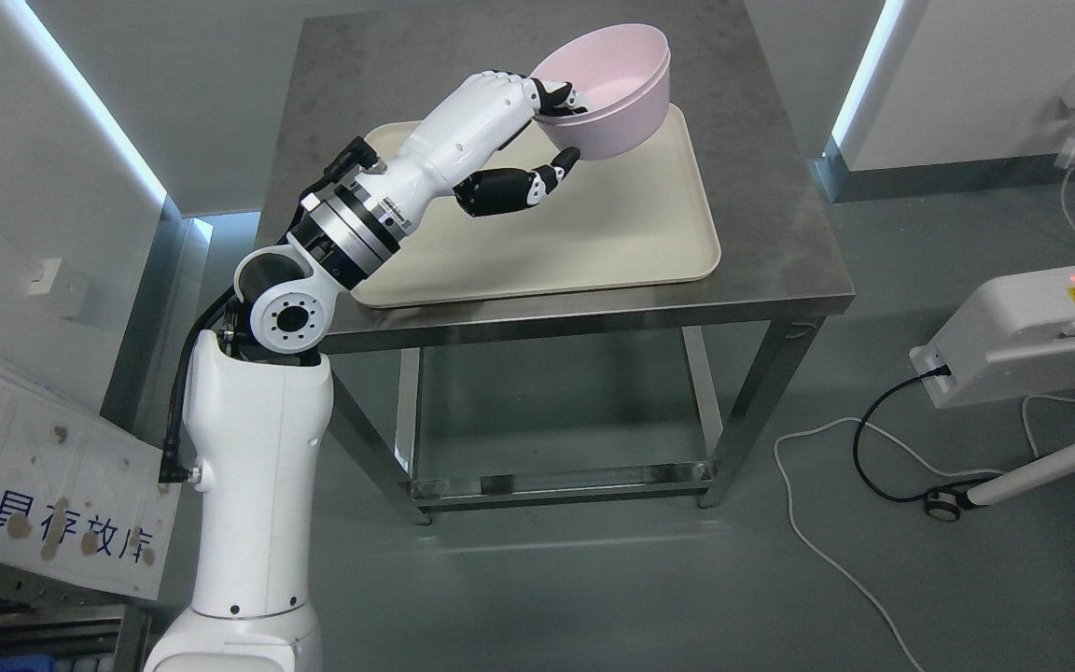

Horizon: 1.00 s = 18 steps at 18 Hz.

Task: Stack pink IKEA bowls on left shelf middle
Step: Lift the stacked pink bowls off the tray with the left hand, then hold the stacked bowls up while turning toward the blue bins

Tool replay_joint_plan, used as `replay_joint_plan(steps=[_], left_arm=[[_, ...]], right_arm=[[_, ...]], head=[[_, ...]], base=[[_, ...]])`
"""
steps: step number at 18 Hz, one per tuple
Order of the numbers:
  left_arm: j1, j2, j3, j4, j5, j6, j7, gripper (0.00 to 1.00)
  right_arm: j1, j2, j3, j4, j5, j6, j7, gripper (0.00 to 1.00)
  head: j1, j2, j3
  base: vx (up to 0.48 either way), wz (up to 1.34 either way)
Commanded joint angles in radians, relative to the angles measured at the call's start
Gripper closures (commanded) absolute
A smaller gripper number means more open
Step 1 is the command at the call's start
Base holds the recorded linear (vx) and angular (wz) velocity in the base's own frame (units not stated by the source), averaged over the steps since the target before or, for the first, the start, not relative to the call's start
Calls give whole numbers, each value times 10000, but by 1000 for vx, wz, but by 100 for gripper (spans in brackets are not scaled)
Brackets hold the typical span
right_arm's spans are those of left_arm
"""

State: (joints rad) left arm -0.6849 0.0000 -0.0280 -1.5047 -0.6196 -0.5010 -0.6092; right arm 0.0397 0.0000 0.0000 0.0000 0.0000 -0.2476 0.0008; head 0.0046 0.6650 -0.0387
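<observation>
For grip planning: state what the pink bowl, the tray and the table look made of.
Pink bowl: probably matte plastic, evenly coloured, no glare. Tray: likely plastic, cream, dull, rounded raised rim. Table: brushed metal, probably stainless steel, grey with a soft sheen.

left hand (537, 140) grips tilted pink bowl (614, 93) above tray (593, 233).

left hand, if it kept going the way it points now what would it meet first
The left hand already grips the pink bowl; beyond that, likely no part of the steel table, as it would pass above it, though depth is unclear.
</observation>
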Motion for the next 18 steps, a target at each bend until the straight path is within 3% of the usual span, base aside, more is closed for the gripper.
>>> replay_joint_plan(steps=[1, 18], left_arm=[[-23, 174, 710, -569, 183, 9, -13, 93], [-23, 174, 848, -430, 352, 116, -13, 92]], right_arm=[[2, -174, -46, -175, -15, 6, -8, 0], [2, -174, -46, -175, -15, 6, -8, 0]], head=[[0, 0, 0], [0, 0, 0]], base=[[-207, 100], [-265, -61]])
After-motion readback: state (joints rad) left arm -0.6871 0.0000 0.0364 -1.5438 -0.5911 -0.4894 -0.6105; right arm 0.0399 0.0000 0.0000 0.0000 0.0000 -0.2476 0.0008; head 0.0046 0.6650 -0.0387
